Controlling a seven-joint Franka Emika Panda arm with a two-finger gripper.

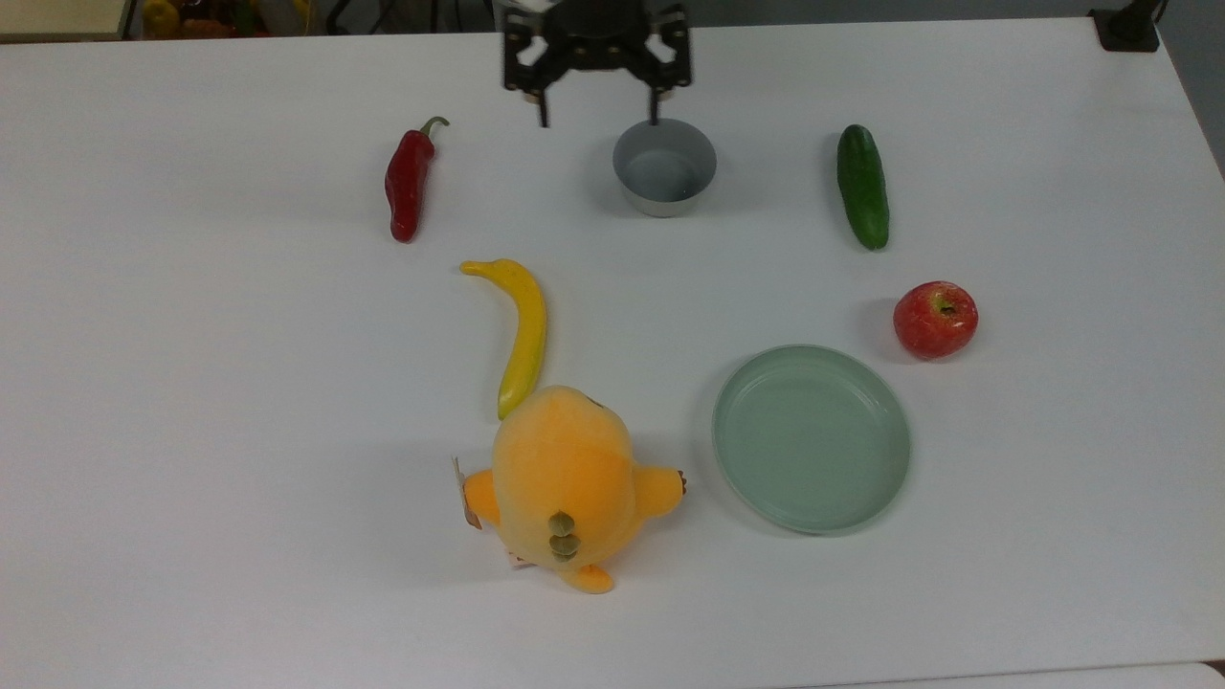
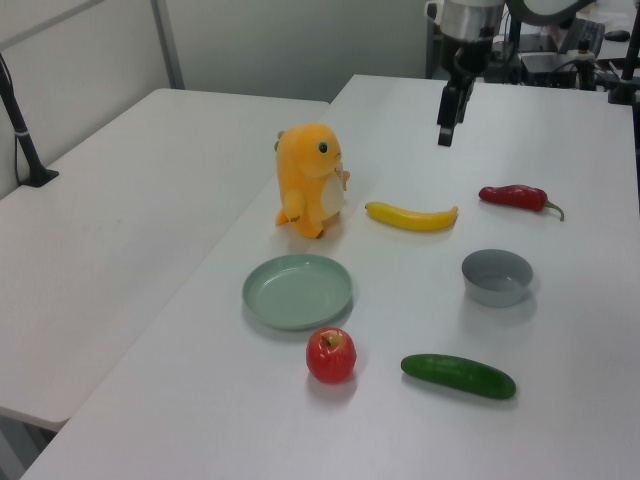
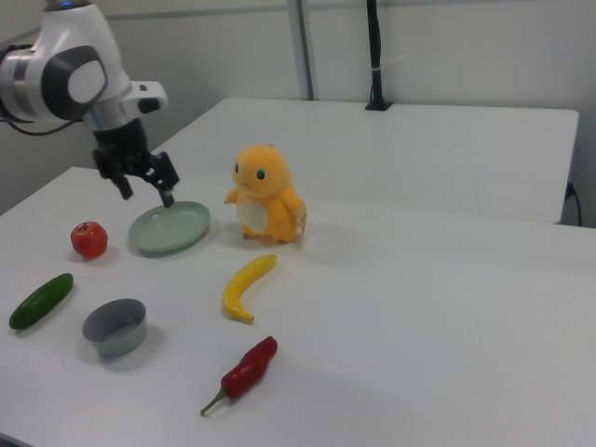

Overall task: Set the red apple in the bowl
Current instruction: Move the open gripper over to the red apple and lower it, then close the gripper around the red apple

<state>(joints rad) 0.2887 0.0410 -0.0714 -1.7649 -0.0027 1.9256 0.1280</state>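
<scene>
The red apple (image 1: 935, 320) rests stem-up on the tabletop (image 1: 191, 383) at right of centre in the top view, beside the green plate (image 1: 811, 437). Judged rigid, smooth and prone to rolling; grip across its widest girth. The bowl (image 1: 664, 166) stands empty at upper centre. End effector (image 1: 598, 120) hangs spread wide, empty, beside the bowl.

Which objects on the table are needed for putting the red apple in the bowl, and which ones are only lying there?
Needed:
red apple
grey bowl
pincer, open and empty

Only lying there:
chili pepper
cucumber
banana
green plate
orange plush toy
</scene>
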